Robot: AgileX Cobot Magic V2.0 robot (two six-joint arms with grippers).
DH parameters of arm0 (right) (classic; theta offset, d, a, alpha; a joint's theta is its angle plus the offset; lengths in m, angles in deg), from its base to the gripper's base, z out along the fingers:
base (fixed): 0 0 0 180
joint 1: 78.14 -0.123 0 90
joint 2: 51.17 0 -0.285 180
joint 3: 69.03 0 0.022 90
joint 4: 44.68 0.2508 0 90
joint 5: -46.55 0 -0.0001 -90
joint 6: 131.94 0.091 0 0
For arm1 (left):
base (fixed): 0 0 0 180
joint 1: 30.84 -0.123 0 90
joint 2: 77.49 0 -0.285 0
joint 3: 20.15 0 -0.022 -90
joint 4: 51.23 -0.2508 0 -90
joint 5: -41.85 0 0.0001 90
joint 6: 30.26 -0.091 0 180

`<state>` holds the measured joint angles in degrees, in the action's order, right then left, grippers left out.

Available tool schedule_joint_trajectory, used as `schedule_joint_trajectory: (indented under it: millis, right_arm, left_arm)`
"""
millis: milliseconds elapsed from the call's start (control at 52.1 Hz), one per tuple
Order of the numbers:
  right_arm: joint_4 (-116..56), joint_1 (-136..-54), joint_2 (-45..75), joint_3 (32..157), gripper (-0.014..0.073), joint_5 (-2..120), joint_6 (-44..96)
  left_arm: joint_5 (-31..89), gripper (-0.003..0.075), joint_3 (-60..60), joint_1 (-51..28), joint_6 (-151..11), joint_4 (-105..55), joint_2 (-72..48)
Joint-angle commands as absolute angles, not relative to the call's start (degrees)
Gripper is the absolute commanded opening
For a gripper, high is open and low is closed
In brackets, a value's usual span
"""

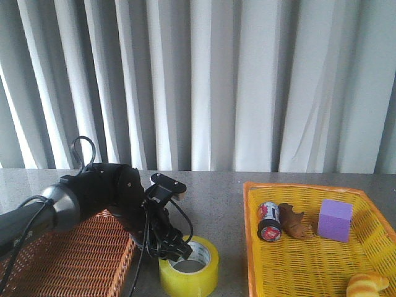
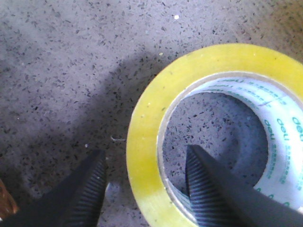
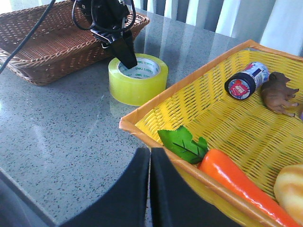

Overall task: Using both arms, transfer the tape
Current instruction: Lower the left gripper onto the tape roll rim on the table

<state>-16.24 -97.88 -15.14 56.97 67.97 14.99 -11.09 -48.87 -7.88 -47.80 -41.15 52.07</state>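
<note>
The yellow tape roll (image 1: 190, 268) lies flat on the grey table between the two baskets; it also shows in the left wrist view (image 2: 147, 142) and the right wrist view (image 3: 138, 79). My left gripper (image 1: 176, 249) is open and straddles the roll's wall: one finger is inside the white core, the other outside, with a gap on both sides (image 2: 144, 177). The left arm (image 1: 105, 195) reaches over from the left. My right gripper (image 3: 150, 165) is shut and empty, above the table by the yellow basket's corner, well away from the tape. It is out of the front view.
A brown wicker basket (image 1: 68, 260) sits left of the tape. A yellow basket (image 1: 297, 260) on the right holds a red-topped can (image 1: 269, 221), a brown toy animal (image 1: 296, 224), a purple cube (image 1: 335, 219), a croissant (image 1: 366, 286) and a toy carrot (image 3: 236, 182).
</note>
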Motion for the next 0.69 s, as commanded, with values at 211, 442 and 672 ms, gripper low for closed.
schedule_joint_trajectory:
  millis: [211,442,672]
  right_arm:
    - [-15.61,-97.61,-14.94,58.42,-0.0005,64.86,14.98]
    - [-15.61,-97.61,-14.94,58.42,-0.0005,64.86,14.98]
    - [-15.61,-97.61,-14.94,58.42,-0.0005,64.86,14.98]
  left_arm:
    - [-8.75,0.0282,-50.61,-7.76,-47.2,-40.09,48.72]
    - [-8.44,0.0222,-50.61,-7.76,-47.2,-40.09,48.72]
    - [-8.52,0.0154,-50.61,-7.76,-47.2,-40.09,48.72]
